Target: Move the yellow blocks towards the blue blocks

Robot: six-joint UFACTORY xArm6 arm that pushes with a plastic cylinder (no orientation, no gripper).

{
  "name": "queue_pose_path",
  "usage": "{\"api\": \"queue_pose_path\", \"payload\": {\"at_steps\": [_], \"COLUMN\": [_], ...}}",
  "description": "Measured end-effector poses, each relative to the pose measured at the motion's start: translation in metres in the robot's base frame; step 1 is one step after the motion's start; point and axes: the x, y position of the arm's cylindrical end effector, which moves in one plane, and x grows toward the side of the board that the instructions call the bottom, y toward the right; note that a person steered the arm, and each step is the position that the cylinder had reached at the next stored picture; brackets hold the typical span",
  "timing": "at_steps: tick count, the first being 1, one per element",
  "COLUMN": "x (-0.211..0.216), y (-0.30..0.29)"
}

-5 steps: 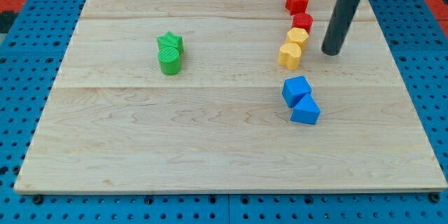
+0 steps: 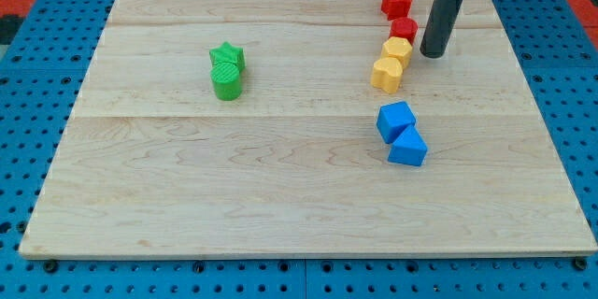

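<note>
Two yellow blocks sit touching at the view's right: a hexagonal one [image 2: 397, 50] and a rounded one [image 2: 386, 74] just below-left of it. Two blue blocks lie below them, a cube [image 2: 395, 119] and a wedge-like block [image 2: 407, 147], touching each other. A gap separates the lower yellow block from the blue cube. My tip [image 2: 432, 53] rests on the board just right of the upper yellow block, a small gap apart, beside the red cylinder [image 2: 404, 29].
A red star block [image 2: 397, 1] sits near the board's top edge above the red cylinder. A green star [image 2: 227, 55] and green cylinder [image 2: 226, 81] stand together at the left of centre. The wooden board [image 2: 280, 196] lies on a blue pegboard.
My tip has moved up and slightly left, from level with the lower yellow block to beside the upper yellow block. No block has moved.
</note>
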Motion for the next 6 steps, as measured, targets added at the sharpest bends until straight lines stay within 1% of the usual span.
{"api": "queue_pose_path", "payload": {"at_steps": [1,3,4,5,6], "x": [-0.015,-0.018,0.019,0.046,0.075], "y": [0.000,-0.029,-0.074,-0.082,-0.035]}}
